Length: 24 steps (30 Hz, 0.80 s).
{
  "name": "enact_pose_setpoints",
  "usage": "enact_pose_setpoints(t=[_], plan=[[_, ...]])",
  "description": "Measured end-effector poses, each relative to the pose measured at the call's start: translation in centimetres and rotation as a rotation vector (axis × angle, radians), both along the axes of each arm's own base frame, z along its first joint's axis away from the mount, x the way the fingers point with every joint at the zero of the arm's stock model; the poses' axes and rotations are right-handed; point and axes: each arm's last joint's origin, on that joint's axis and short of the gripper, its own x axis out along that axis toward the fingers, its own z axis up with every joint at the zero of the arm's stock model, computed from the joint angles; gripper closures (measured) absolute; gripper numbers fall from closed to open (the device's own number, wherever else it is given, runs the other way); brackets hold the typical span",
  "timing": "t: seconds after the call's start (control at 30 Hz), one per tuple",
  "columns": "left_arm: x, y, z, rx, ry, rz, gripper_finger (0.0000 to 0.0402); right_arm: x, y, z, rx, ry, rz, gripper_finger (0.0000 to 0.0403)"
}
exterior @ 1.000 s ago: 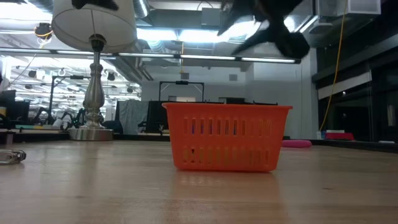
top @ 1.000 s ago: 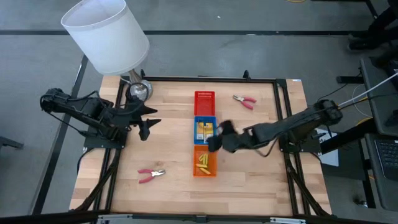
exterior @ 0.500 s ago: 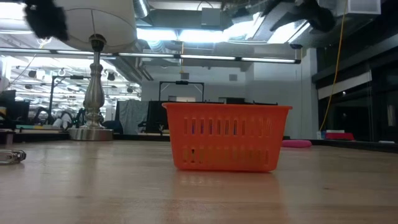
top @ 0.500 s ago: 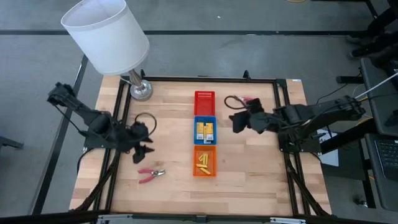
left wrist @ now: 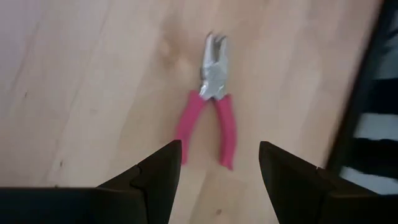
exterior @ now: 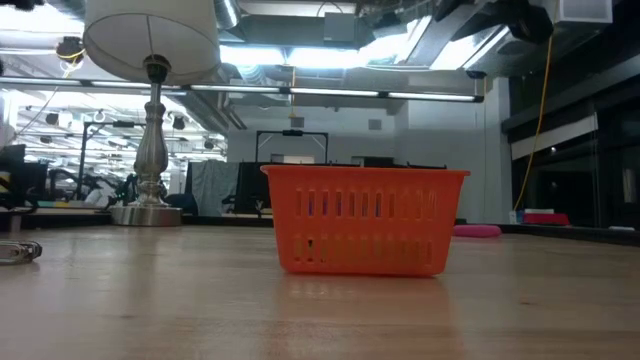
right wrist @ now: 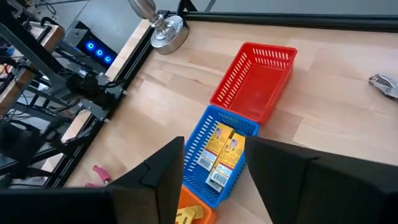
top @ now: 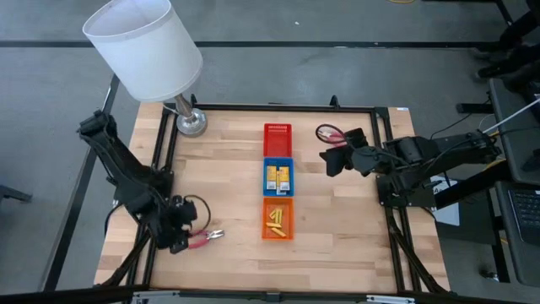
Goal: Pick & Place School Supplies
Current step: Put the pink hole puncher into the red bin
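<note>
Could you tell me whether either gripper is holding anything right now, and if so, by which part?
Nothing is held. The left gripper is open above the pink-handled pliers, not touching them. The right gripper is open and empty, above the table near the blue tray.

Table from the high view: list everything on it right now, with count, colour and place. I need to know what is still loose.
Trays: three in a central column, red farthest, blue middle, orange nearest.
Packets: yellow with dark marks, at least two, in the blue tray.
Sticks: several, yellow, in the orange tray.
Pliers: two, pink-handled; one loose near the table's front left, one loose at the back right, partly hidden by the right arm.
Lamp: one, white shade, silver base at the back left corner.
Table: wooden, black frame.
Left gripper: open, right by the front-left pliers' handles.
Right gripper: open, above bare table right of the trays.
</note>
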Motion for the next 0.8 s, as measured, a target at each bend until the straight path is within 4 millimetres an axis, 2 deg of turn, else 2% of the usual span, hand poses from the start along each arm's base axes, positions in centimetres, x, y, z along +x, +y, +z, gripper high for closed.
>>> enact_pose_setpoints(t=[0.13, 0.33, 0.8], plan=[[0.6, -1.1, -2.0, 0.093, 0.045, 0.019, 0.0190, -0.1, 0.1, 0.0, -0.002, 0.000, 0.013, 0.0230], [1.1, -1.7, -4.1, 0.208, 0.100, 0.022, 0.0190, -0.1, 0.3, 0.0, 0.004, 0.003, 0.030, 0.0230], [1.5, -2.3, -7.0, 0.277, 0.164, -0.045, 0.0190, -0.1, 0.5, 0.0, 0.015, 0.003, 0.045, 0.0230]])
